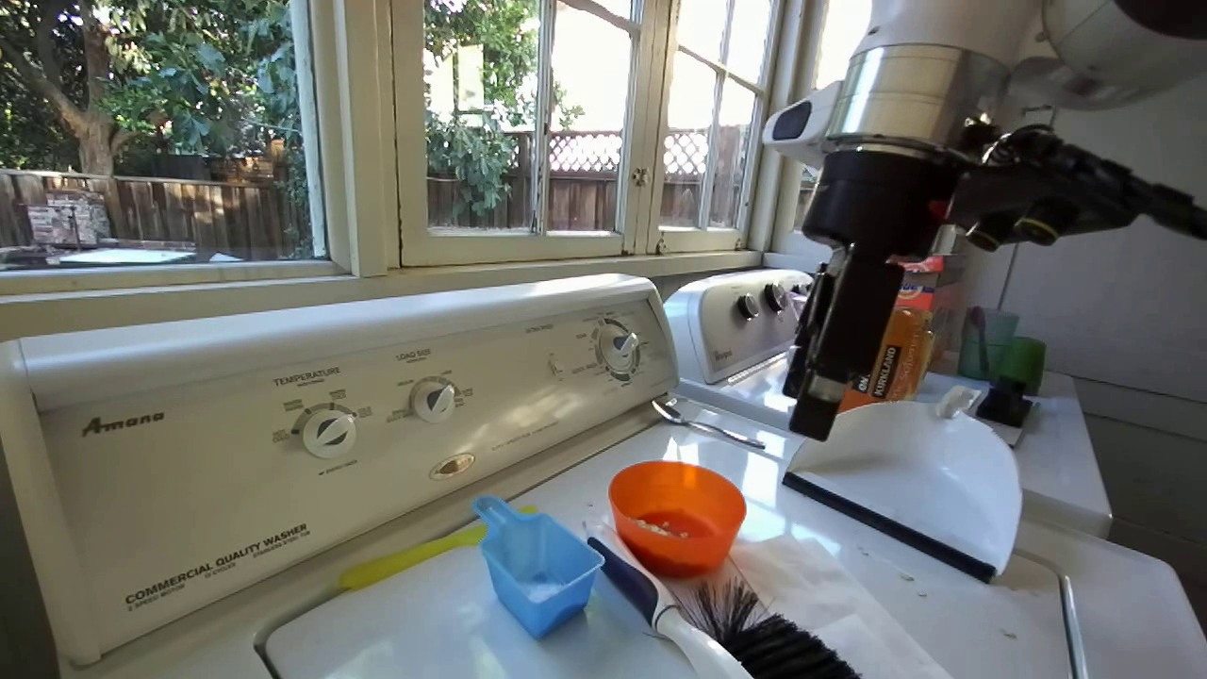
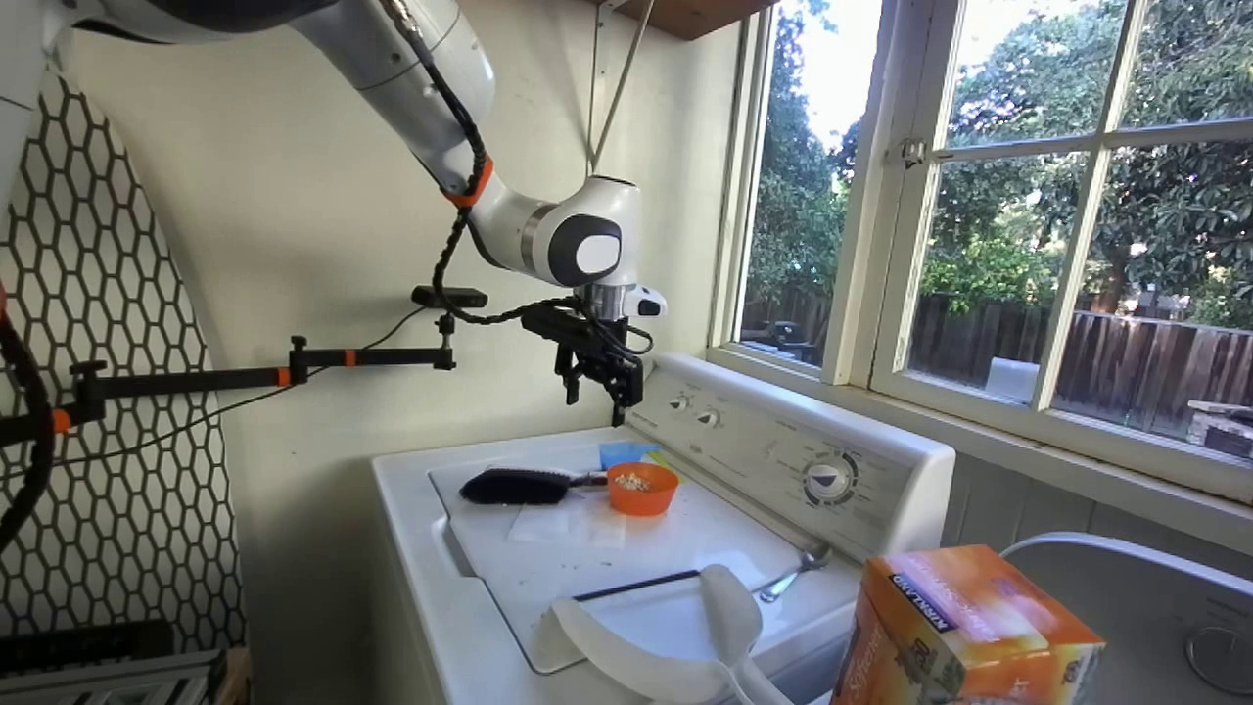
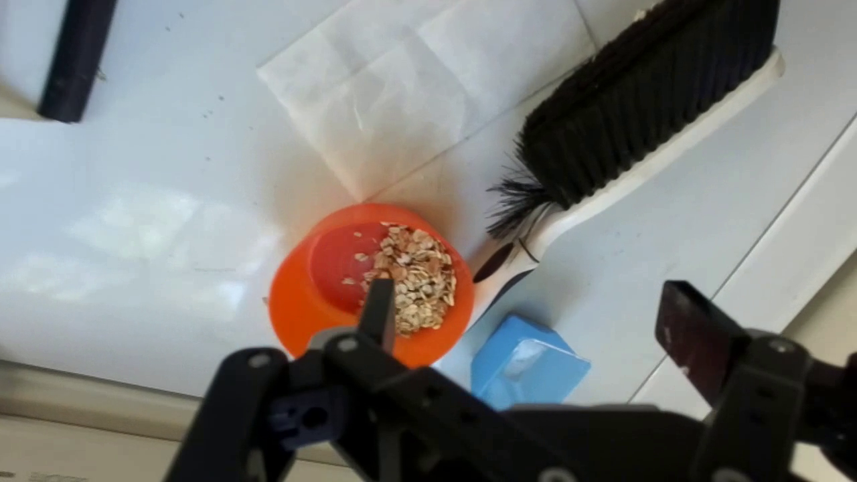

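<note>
My gripper (image 3: 529, 298) hangs above the white washer lid with its fingers wide apart and nothing between them. In an exterior view the gripper (image 2: 595, 409) is well above the lid. Below it, an orange bowl (image 3: 294, 314) holds oat flakes (image 3: 422, 288); one finger overlaps the bowl in the wrist view without visible contact. A blue scoop (image 3: 529, 361) with white residue inside shows between the fingers, partly hidden by the gripper body. Beside the bowl lies a black-bristled brush (image 3: 616, 114) with a white handle. The bowl (image 1: 677, 523) and scoop (image 1: 537, 575) stand upright.
A white dustpan (image 1: 915, 471) with a black lip and a metal spoon (image 1: 707, 430) lie on the lid. A yellow utensil (image 1: 405, 556) lies behind the scoop. White paper (image 3: 402, 100) lies beside the bowl. The control panel (image 1: 509, 405) rises behind; an orange box (image 2: 969, 627) stands nearby.
</note>
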Available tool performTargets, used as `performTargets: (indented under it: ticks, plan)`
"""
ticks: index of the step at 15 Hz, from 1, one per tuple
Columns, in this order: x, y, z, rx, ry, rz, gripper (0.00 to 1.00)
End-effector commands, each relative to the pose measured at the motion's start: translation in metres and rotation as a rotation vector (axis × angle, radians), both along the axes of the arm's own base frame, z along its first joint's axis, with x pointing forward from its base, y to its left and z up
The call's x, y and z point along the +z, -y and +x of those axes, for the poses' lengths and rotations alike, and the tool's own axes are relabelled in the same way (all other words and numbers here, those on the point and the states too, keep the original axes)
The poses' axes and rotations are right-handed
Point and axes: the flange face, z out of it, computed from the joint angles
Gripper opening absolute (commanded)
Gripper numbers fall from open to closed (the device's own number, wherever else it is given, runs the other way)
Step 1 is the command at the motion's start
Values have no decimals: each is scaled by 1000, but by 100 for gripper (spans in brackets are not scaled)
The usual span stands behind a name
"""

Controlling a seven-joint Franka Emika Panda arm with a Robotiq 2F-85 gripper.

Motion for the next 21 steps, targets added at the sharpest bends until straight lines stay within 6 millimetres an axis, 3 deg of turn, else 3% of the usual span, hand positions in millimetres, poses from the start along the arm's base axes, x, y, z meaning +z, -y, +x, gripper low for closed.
performTargets:
  ticks: [1,4,11,14,21]
  plan:
    - [-2,-8,3,33,-11,8,100]
    - [-3,-16,7,67,-20,17,100]
    - [-2,-6,38,-317,0,142,100]
    - [-8,-11,52,-425,0,142,100]
    - [-38,-59,72,-460,-22,109,100]
